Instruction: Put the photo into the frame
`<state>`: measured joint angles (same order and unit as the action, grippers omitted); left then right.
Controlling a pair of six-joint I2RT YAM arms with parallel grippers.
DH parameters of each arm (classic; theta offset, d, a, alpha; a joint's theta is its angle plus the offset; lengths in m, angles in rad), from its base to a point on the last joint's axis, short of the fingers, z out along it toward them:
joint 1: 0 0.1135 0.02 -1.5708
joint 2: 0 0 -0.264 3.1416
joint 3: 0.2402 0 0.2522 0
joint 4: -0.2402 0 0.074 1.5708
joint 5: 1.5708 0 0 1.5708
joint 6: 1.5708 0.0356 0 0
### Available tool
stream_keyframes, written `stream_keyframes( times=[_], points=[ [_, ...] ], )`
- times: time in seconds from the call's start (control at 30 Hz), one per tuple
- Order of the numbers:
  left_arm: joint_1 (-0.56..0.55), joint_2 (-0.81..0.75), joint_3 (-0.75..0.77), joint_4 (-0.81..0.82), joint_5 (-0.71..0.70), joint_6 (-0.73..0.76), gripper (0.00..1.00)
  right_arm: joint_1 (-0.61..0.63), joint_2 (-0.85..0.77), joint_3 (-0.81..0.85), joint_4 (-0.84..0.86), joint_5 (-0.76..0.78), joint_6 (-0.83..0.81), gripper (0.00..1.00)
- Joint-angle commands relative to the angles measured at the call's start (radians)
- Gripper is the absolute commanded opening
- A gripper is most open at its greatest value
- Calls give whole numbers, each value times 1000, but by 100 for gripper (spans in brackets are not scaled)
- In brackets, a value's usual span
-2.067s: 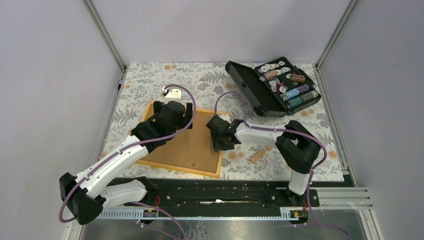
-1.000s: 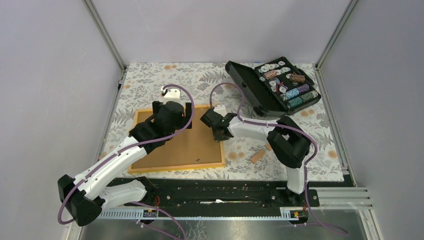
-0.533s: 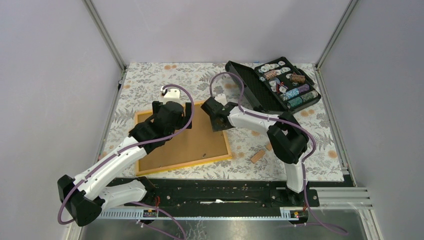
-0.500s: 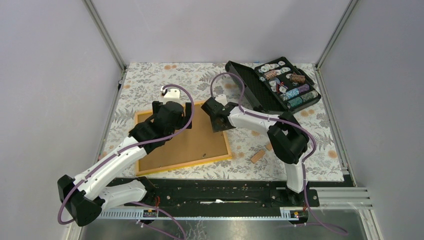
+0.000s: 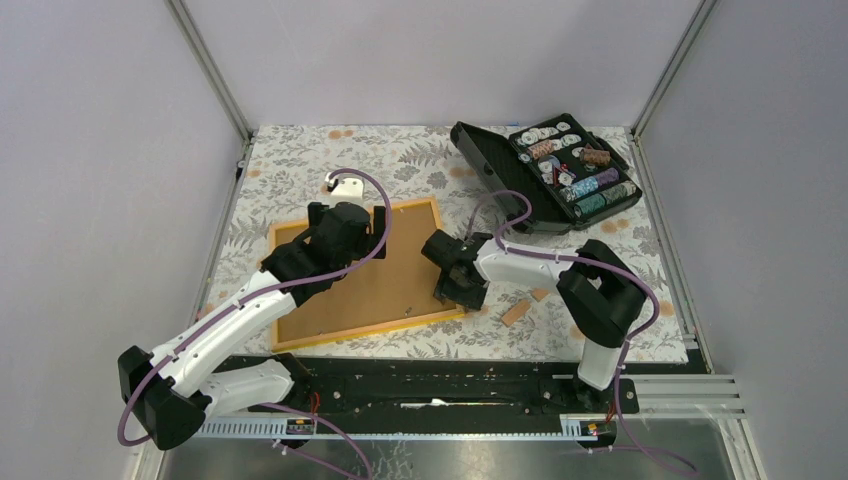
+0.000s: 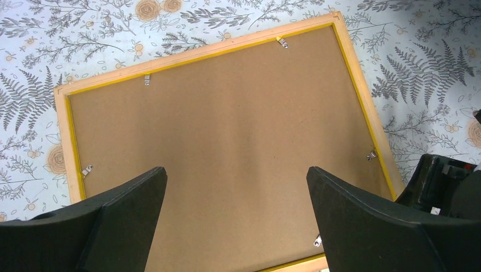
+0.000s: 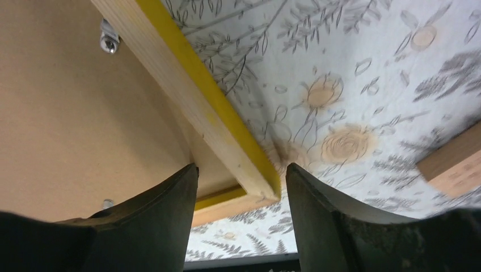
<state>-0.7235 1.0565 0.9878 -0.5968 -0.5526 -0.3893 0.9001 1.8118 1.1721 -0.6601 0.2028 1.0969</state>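
Observation:
The frame (image 5: 385,280) lies face down on the floral cloth, brown board back up inside a thin orange-yellow border. The photo is hidden. My left gripper (image 5: 347,213) hangs above the frame's far left part, wide open and holding nothing. In the left wrist view the frame (image 6: 227,130) fills the picture beneath the left gripper (image 6: 236,170), with small metal clips (image 6: 281,42) along its border. My right gripper (image 5: 455,288) stands open at the frame's near right corner. In the right wrist view that corner of the frame (image 7: 249,170) sits between the spread fingers of the right gripper (image 7: 239,170).
An open black case of chips (image 5: 548,172) stands at the back right. Two small wooden blocks (image 5: 516,313) lie on the cloth right of the frame, one showing in the right wrist view (image 7: 454,161). The black rail runs along the near edge.
The frame has turned counter-clockwise on the cloth. My right gripper has opened and moved a little, and is now at the frame's near right corner. The left arm has stayed put.

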Motion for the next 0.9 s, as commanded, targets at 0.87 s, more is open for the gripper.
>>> stream_keyframes(
  times=[0.87],
  points=[
    [2,30,114,-15,59,-7,99,117,-50,-128,-42,-146,591,64]
  ],
)
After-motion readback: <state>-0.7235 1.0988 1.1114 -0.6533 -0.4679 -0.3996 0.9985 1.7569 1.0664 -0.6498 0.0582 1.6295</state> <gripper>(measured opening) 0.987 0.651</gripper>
